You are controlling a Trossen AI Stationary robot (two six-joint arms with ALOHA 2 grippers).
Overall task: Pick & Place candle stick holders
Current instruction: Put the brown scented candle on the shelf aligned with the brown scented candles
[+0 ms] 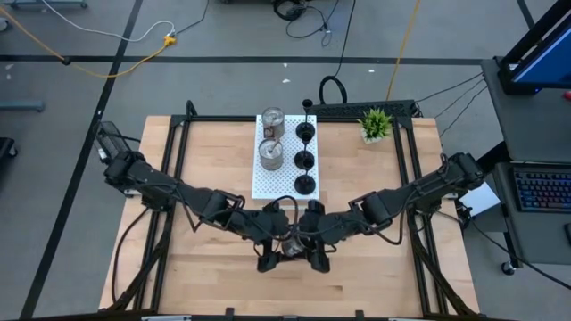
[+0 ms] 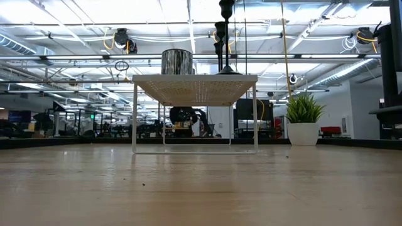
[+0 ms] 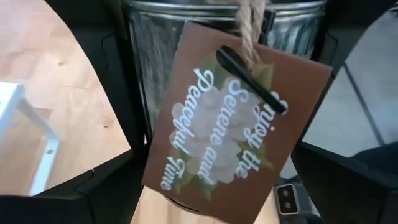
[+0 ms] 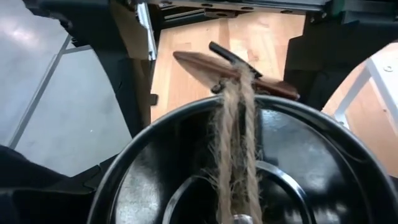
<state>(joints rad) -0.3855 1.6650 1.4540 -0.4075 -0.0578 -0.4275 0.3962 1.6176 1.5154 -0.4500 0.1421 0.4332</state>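
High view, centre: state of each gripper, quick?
Left gripper: at the tagged silver holder, grip cannot be told.
Right gripper: same holder, cannot be told.
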